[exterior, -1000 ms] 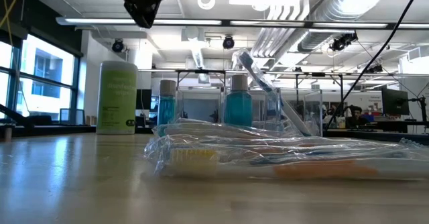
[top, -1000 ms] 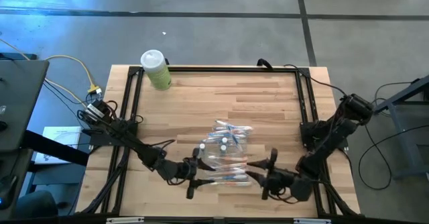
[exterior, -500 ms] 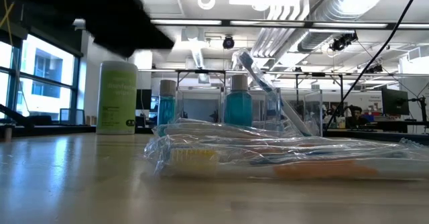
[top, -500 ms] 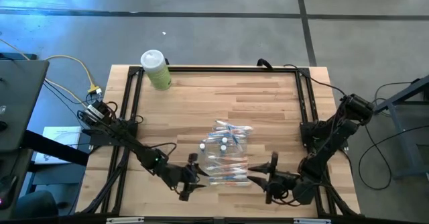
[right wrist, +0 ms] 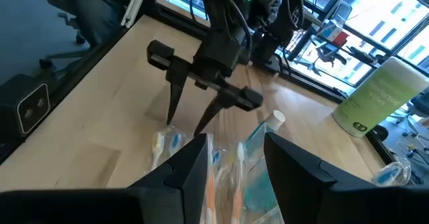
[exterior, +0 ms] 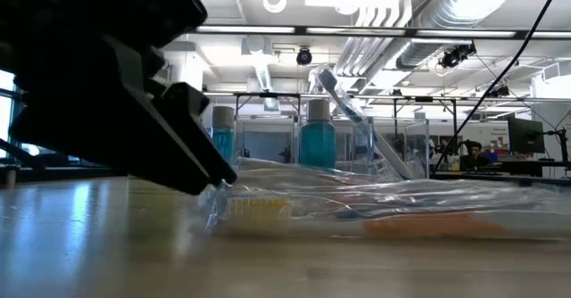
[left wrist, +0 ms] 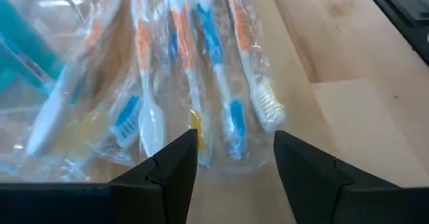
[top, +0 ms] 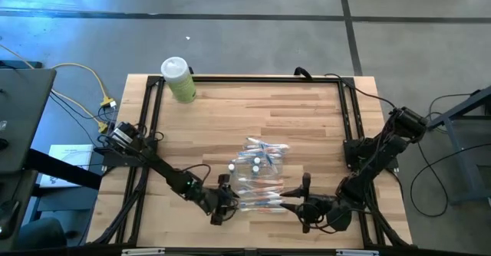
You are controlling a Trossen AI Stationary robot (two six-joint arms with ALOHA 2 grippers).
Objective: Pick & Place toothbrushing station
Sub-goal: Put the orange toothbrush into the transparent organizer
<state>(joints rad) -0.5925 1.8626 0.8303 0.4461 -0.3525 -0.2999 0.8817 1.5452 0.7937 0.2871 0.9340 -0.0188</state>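
The toothbrushing station [top: 257, 181] is a clear plastic-wrapped bundle lying flat near the table's near edge. It holds slim blue- and orange-marked toothbrushes [left wrist: 201, 56] and small white-capped blue tubes [exterior: 317, 142]. My left gripper [top: 232, 201] is open and low at the bundle's left end. In its wrist view [left wrist: 234, 147] its fingers stand on either side of the brush heads [left wrist: 267, 103]. My right gripper [top: 288, 203] is open at the bundle's right end, and its fingers [right wrist: 231, 150] show over the brush handles. My left gripper comes slanting down from the table's left. One fingertip [exterior: 217, 178] reaches the wrap's left end at the brush heads, but I cannot tell whether it touches. My right gripper comes level from the table's right, and I cannot tell whether its fingers touch the wrap.
A pale green white-capped bottle [top: 178, 80] stands at the table's far left corner; it also shows in the right wrist view [right wrist: 375, 93]. A black frame [top: 253, 78] runs along the table's edges. Bare wood lies beyond the bundle toward the far edge.
My left gripper has come down at the bundle's left end, where its fingers now stand around the brush heads. My right gripper has moved a little left toward the bundle's right end. The bundle has stayed where it was.
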